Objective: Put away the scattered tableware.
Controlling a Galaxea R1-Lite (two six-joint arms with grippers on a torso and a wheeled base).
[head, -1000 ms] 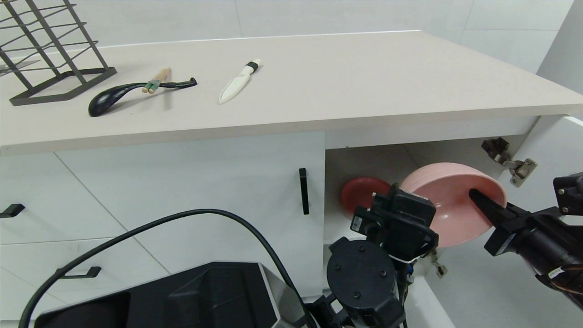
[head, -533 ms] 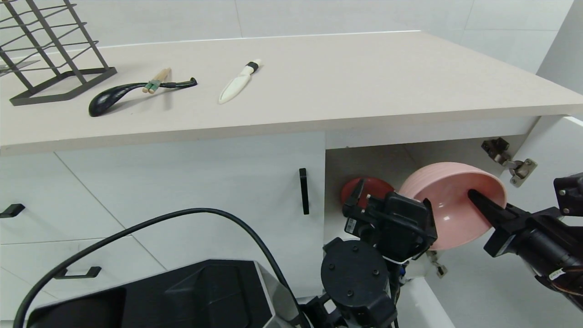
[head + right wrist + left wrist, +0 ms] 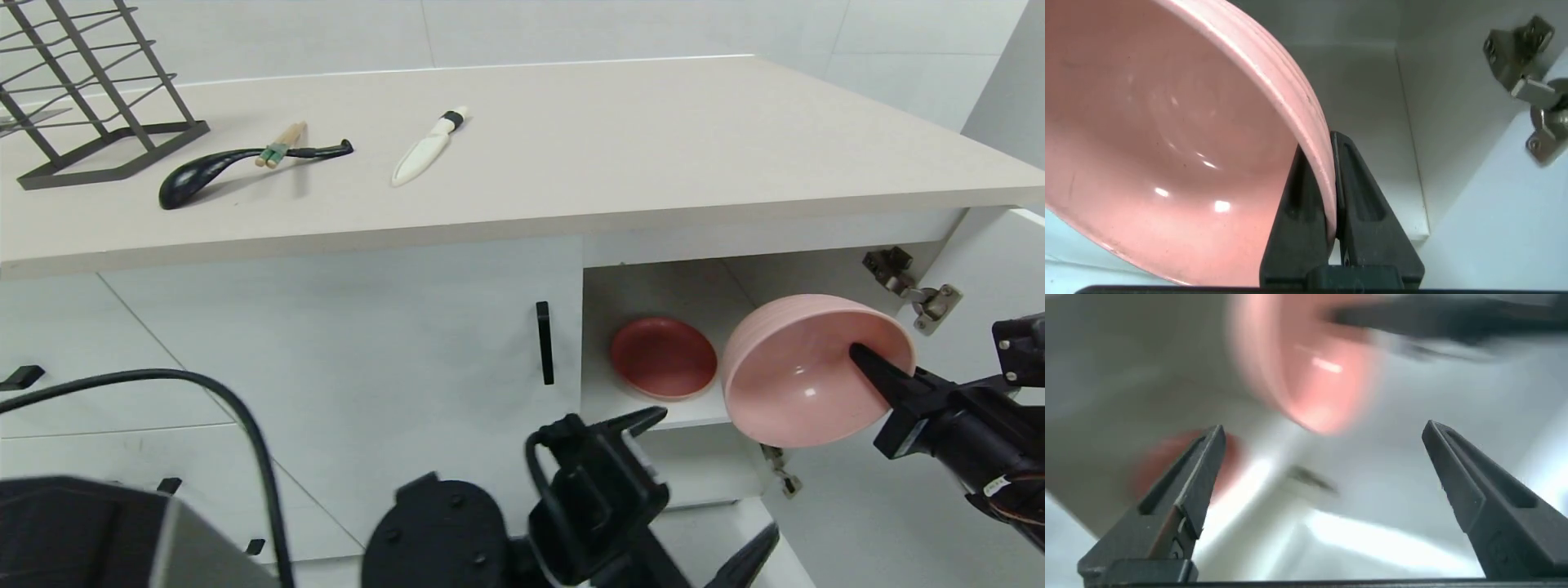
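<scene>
pink bowl (image 3: 804, 371): held tilted on its side at the mouth of the open cupboard (image 3: 653, 286), hollow turned outward. its rim is pinched by the right pincer (image 3: 1328, 151), with one finger inside the wall and one outside.
red plate (image 3: 663, 357): laid flat on the shelf inside the cupboard, just beside the bowl.
left pincer (image 3: 1324, 431): spread wide with nothing between its fingers, held low in front of the cupboard, below the shelf edge.
surface (image 3: 653, 139): set over the cupboard. carried on it, well apart from the cupboard opening, are a white knife (image 3: 429, 147), a black spoon (image 3: 204, 167) with chopsticks (image 3: 280, 144) laid against its handle, and, farthest from the cupboard, a wire rack (image 3: 90, 90).
</scene>
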